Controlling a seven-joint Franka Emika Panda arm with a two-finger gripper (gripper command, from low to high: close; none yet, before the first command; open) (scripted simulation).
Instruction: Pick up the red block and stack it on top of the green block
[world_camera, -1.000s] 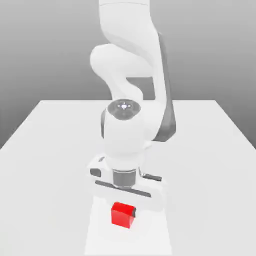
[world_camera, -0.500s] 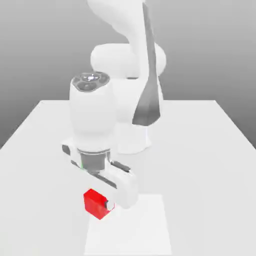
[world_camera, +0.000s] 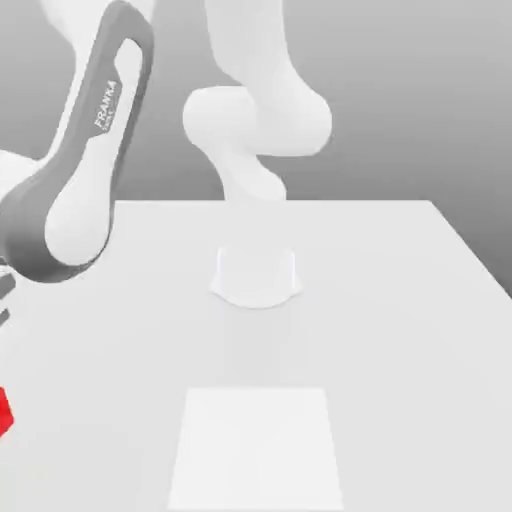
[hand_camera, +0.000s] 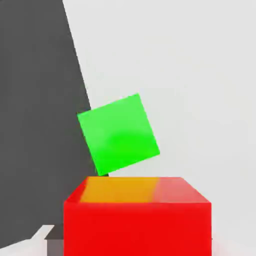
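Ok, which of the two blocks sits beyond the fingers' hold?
The green block: it lies past the red block, which is between the fingers.

We are seeing a broad, pale grey, smooth-topped table (world_camera: 400, 330) in the exterior view. On it, a flat white four-sided panel (world_camera: 256, 450) is lying, widening toward the near edge of the view; we are taking this panel as our landmark. Beyond it, past the table's far edge, a plain grey shaded backdrop (world_camera: 380, 100) is standing. In the hand view, we are seeing a dark grey area (hand_camera: 35, 110) bordering the tabletop along a straight line.
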